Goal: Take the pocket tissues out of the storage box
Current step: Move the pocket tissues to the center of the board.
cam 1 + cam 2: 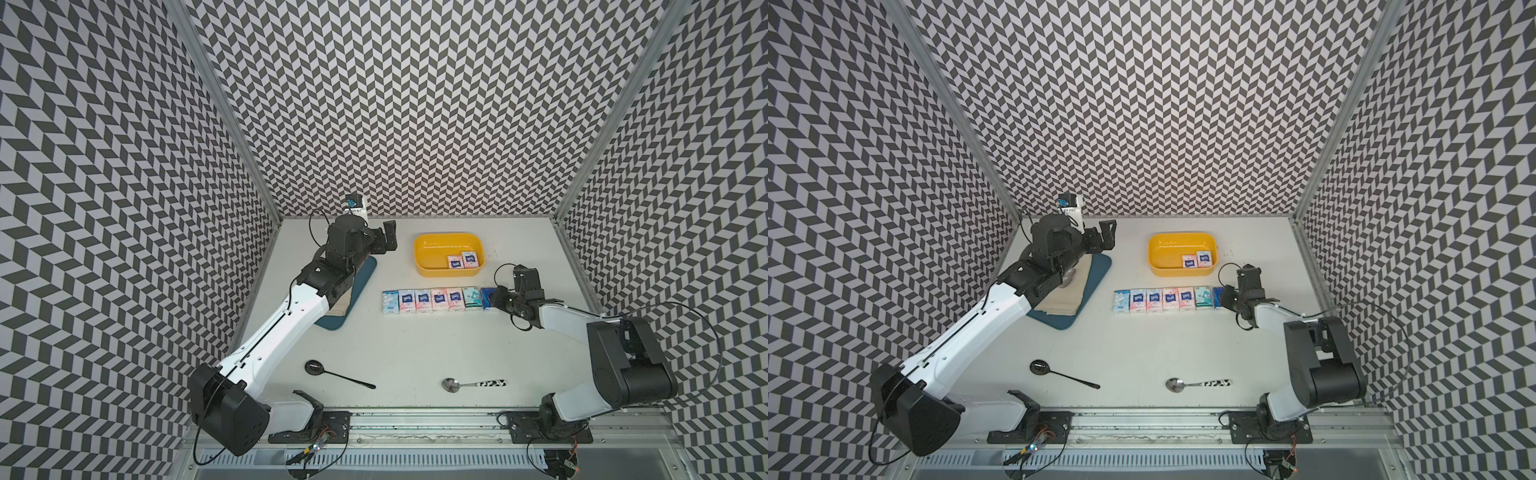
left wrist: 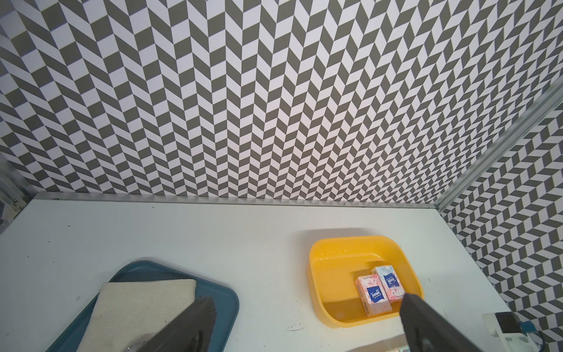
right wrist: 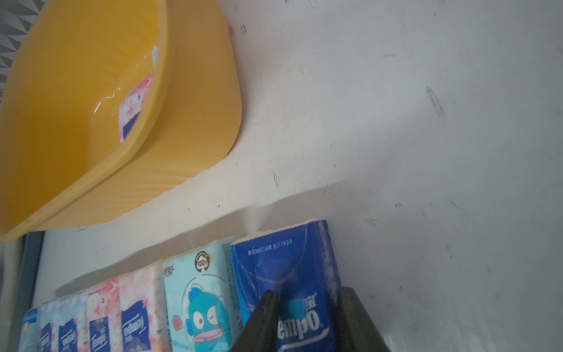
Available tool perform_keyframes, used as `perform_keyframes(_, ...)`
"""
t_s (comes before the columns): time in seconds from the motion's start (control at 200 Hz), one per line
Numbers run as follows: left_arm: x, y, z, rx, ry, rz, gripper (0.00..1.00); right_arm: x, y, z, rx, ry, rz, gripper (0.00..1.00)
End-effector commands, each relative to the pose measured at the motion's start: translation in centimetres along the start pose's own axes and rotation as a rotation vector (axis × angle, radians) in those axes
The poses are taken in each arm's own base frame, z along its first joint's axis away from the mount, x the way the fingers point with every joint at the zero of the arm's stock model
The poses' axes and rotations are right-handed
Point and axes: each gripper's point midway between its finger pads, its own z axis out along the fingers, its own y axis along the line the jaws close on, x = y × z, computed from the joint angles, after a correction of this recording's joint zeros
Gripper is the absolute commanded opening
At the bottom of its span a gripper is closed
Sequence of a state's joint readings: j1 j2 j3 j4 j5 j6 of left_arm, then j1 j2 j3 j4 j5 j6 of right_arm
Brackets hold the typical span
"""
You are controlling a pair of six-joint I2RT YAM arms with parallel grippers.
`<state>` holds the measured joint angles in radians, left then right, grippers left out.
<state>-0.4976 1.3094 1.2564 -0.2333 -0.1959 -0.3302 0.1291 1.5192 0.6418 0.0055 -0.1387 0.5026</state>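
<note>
White worktop seen from above. A yellow box sits near the far edge, right of centre, with two tissue packs lying in its near right corner. Seven more packs form a row in front of it.

The right gripper is at the row's right end, jaws slightly apart astride the dark blue pack. Whether they pinch it cannot be told. The left gripper hangs, jaws wide apart, over the blue tray.

A good next move is probably to lift straight up, sparing the touching teal pack, then fetch the two in the box.
</note>
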Motion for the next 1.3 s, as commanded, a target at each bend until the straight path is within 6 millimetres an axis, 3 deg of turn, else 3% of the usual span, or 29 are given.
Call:
perform_keyframes(0.0,-2.2,-0.5,-1.6,0.013,-0.051,0.002,0.99,-0.2,1.0,-0.6,-0.043,-0.012,0.006,0.36)
perform_keyframes(0.386,-3.0,-0.5,-2.3,0.011,-0.072,0.001,0.99,0.3,3.1,0.1,-0.079,0.019,-0.033,0.36)
perform_keyframes(0.851,-2.3,-0.3,-1.9,0.004,-0.062,0.003,0.99,1.3,5.2,0.3,-0.107,0.037,-0.065,0.37)
perform_keyframes(1.077,-2.2,-0.2,-1.6,0.000,-0.060,-0.004,0.99,-0.1,5.3,-0.7,-0.082,-0.006,-0.088,0.46)
perform_keyframes(1.297,-2.2,-0.2,-0.9,-0.008,-0.064,-0.005,0.99,-3.4,6.0,-2.7,-0.040,-0.084,-0.132,0.55)
